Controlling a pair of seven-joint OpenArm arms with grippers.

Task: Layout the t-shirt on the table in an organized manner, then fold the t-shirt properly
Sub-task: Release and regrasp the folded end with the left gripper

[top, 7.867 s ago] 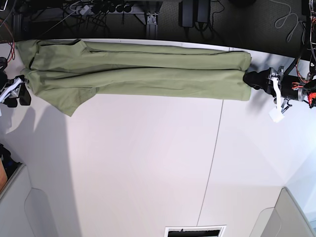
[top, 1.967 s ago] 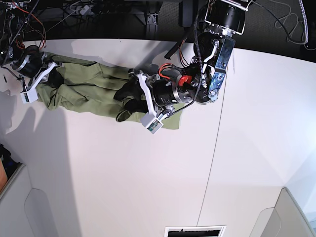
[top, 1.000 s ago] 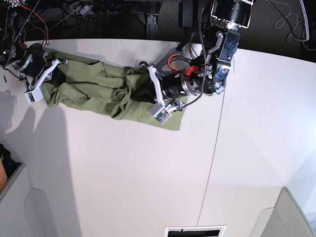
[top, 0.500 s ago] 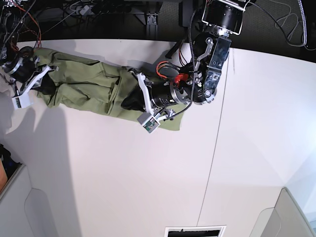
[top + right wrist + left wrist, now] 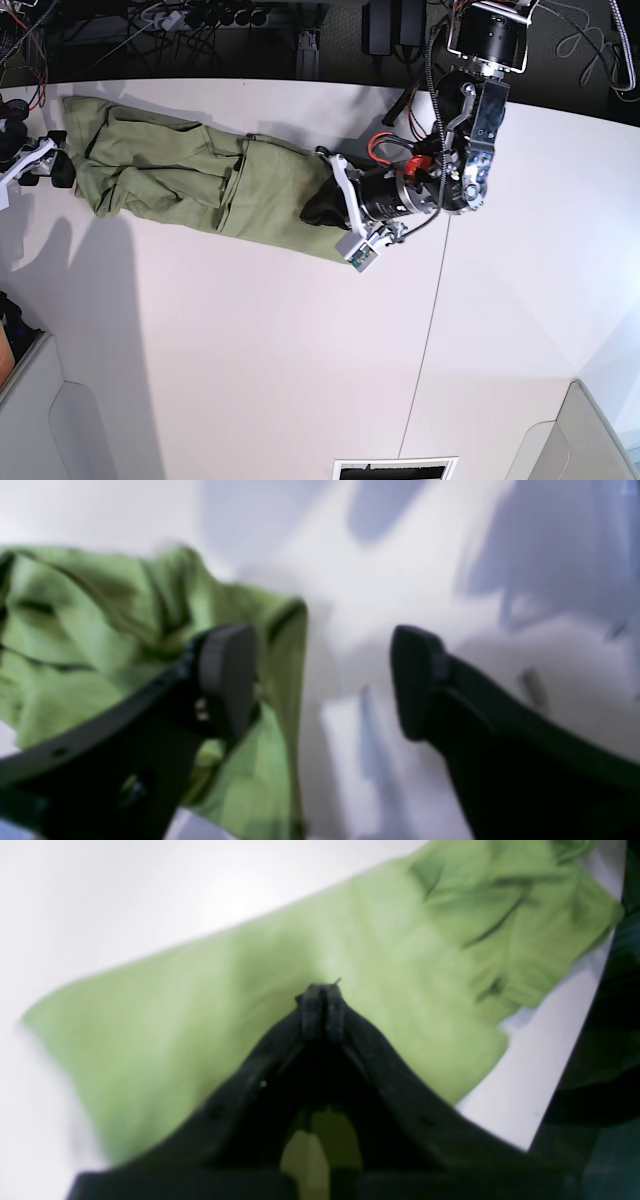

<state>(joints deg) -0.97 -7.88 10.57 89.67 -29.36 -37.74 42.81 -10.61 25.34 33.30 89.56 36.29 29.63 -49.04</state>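
The olive t-shirt (image 5: 200, 185) lies folded into a wrinkled strip along the tabletop's (image 5: 300, 350) far edge, left pincer (image 5: 322, 1007) closed over it, right pincer (image 5: 320, 680) wide at its end.

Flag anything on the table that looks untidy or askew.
The t-shirt is not laid flat: it lies as a long wrinkled band near the far edge of the table, bunched into folds at the end by the open right gripper. The shut left gripper is over its other end.
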